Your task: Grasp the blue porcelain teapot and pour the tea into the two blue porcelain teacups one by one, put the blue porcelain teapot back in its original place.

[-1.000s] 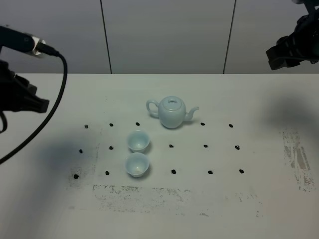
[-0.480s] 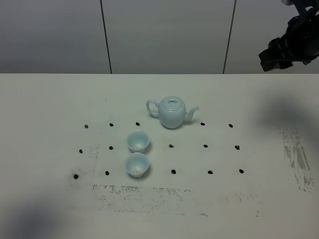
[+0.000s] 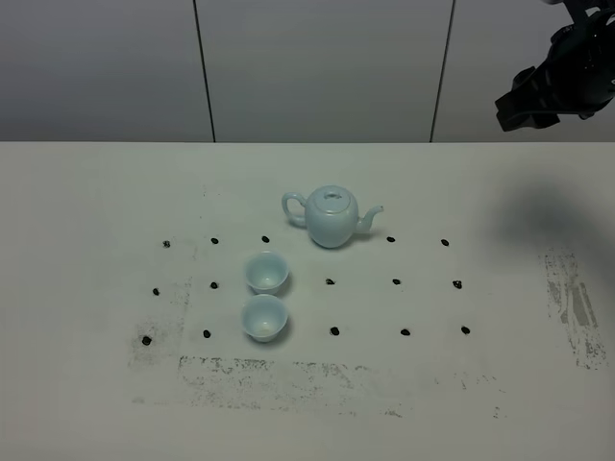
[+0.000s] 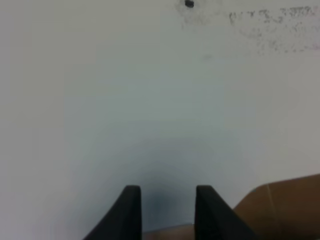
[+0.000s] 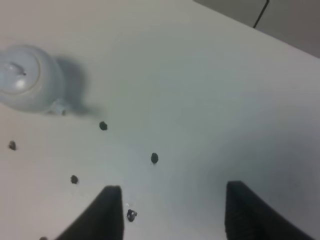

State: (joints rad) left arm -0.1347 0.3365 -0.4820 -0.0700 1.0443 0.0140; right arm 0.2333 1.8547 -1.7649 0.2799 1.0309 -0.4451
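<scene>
The blue porcelain teapot [image 3: 332, 219] stands upright with its lid on at the table's middle, spout toward the right; the right wrist view also shows the teapot [image 5: 25, 80]. The two blue porcelain teacups [image 3: 267, 271] [image 3: 264, 317] stand one in front of the other, just ahead and left of it. No tea is visible. My right arm [image 3: 553, 86] hangs high at the far right, well away from the teapot, and its gripper [image 5: 173, 186] is open and empty. My left gripper [image 4: 167, 189] appears only in its wrist view, above bare table, its jaws a little apart with nothing between them.
Small black dots [image 3: 397, 282] mark a grid on the white table [image 3: 96, 211]. Scuffed grey patches [image 3: 572, 303] lie at the right and along the front. A brown surface [image 4: 285, 205] shows beyond the table edge in the left wrist view.
The left arm has withdrawn from the exterior view's left side and is gone from it. The right arm has shifted slightly up and left. Teapot and cups have not moved.
</scene>
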